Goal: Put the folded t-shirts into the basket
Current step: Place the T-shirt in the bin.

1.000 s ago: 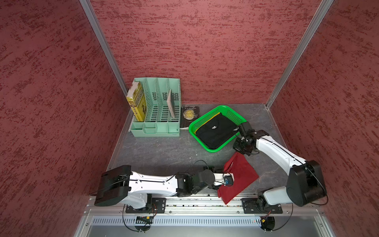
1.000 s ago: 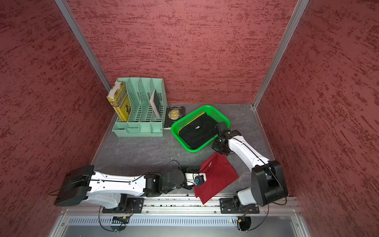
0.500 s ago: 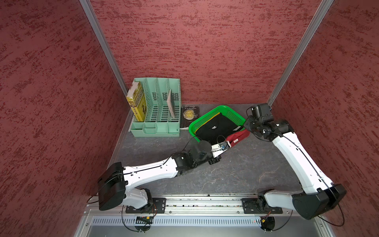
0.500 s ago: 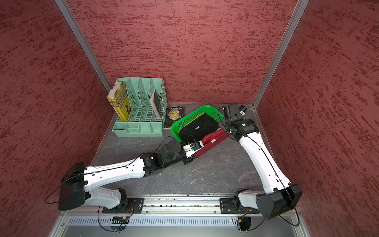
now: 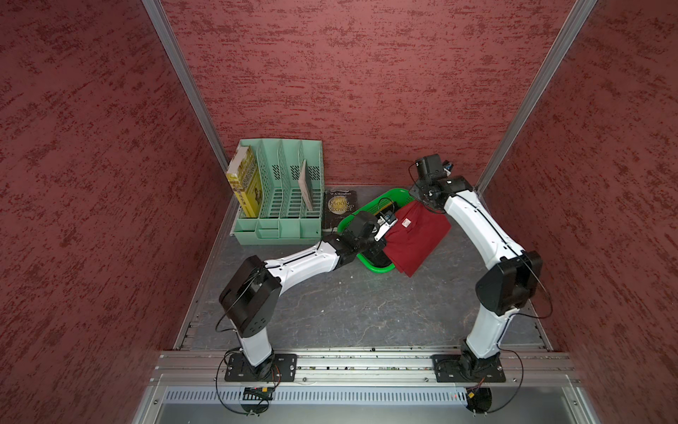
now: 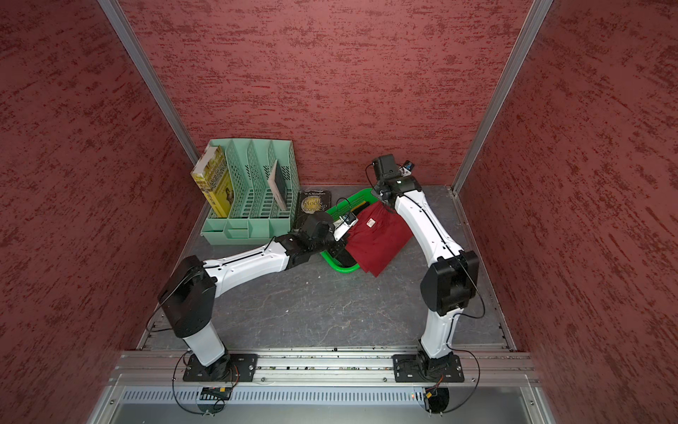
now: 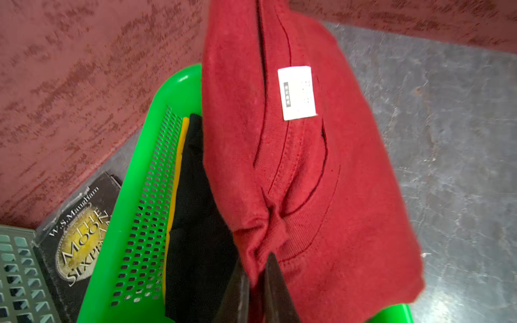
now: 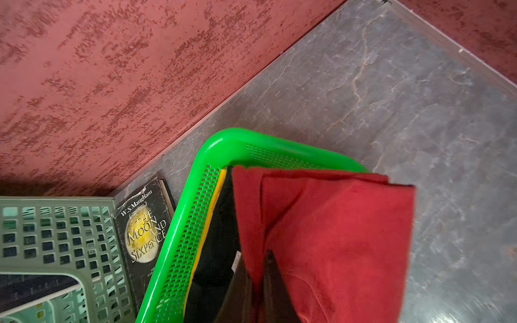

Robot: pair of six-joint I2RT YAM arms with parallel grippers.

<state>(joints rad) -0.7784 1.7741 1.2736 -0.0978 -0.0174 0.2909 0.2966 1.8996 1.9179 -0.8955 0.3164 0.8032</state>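
The dark red t-shirt [image 5: 414, 238] hung over the green basket [image 5: 378, 268], above the black t-shirt [image 7: 195, 223] inside. The left gripper [image 7: 256, 268] pinched one edge tight, and the right gripper [image 8: 258, 268] pinched another. Next, I think, they needed to lower it in and let go.

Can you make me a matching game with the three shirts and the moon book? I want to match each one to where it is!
Things
1. red shirt
2. black shirt
3. yellow shirt
4. moon book

Places
A. lying flat on the table, next to the basket
B. at the bottom of the basket, only its edge peeking out
C. pinched by the left gripper and the right gripper, lifted up
D. in the basket, on top of another shirt

Pairs: 1-C, 2-D, 3-B, 4-A
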